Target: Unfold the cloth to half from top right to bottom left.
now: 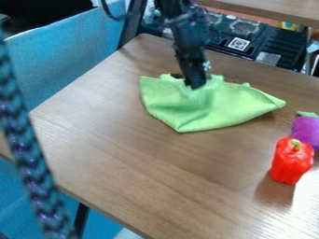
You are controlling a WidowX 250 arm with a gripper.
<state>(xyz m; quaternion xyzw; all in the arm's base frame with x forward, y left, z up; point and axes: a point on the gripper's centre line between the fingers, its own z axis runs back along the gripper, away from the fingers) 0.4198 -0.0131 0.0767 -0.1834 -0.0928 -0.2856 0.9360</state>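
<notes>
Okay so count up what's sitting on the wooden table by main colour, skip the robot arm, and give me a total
Green: 1, the cloth
Red: 1, the pepper
Purple: 1, the rounded item at the right edge, counting the green bit at its top as part of it
Total: 3

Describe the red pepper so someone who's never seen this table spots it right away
Find the brown table, then the green cloth on it. The pepper stands lower right of the cloth in the view, beside a rounded purple item. Unlike that neighbour, it is glossy red with a stubby stem on top.
</notes>
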